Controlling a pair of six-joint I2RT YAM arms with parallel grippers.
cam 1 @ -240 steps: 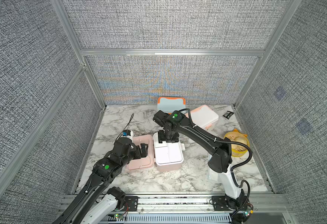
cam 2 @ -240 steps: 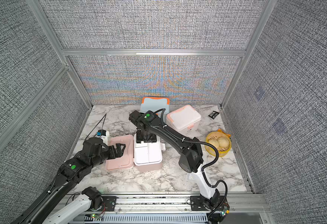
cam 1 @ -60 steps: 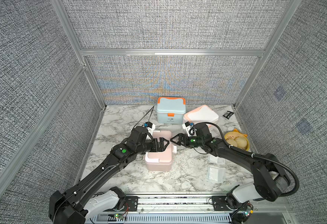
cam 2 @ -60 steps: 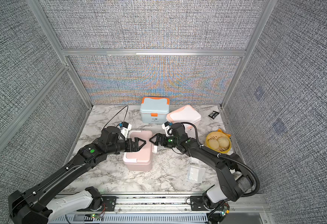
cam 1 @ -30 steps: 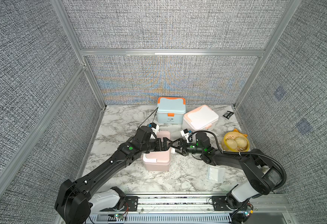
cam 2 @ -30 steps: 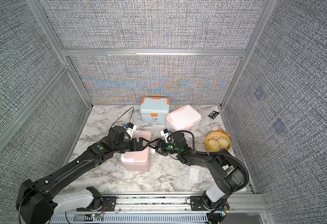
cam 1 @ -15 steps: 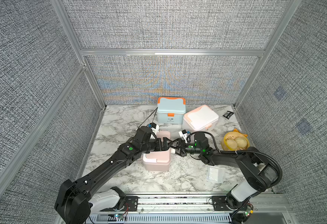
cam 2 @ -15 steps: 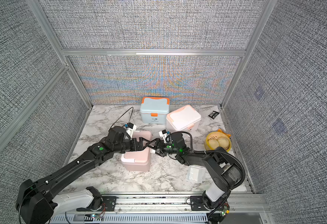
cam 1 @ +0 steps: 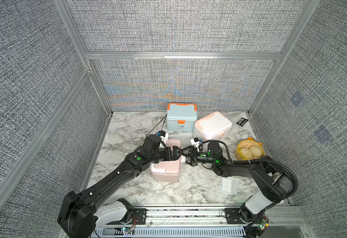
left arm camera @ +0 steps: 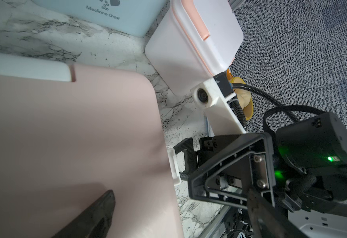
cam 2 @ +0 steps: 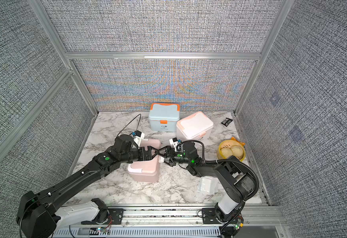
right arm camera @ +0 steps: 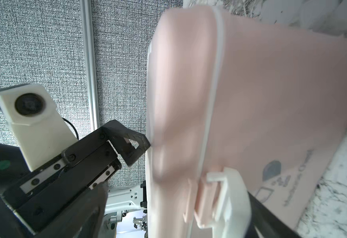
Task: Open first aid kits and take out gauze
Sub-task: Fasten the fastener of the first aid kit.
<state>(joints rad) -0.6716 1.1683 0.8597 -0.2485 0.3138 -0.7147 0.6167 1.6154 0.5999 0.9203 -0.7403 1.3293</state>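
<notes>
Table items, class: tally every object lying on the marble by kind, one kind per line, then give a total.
First aid kits: 3 (pink kit, blue kit, white-and-peach kit)
Gauze packets: 1
Yellow baskets of buns: 1
Black wrappers: 1
Total: 6

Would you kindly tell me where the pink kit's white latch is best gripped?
Grip the white latch by its protruding tab on the pink kit, probably coming from the right arm's side: it juts clear of the wall, facing the open right gripper.

Both arms (cam 1: pixel 115 181) are matte black with white base links, green status lights, corrugated black cable (cam 1: pixel 279 164), white wrist cameras (left arm camera: pixel 204 96) behind angular black fingers (right arm camera: pixel 131 144).
</notes>
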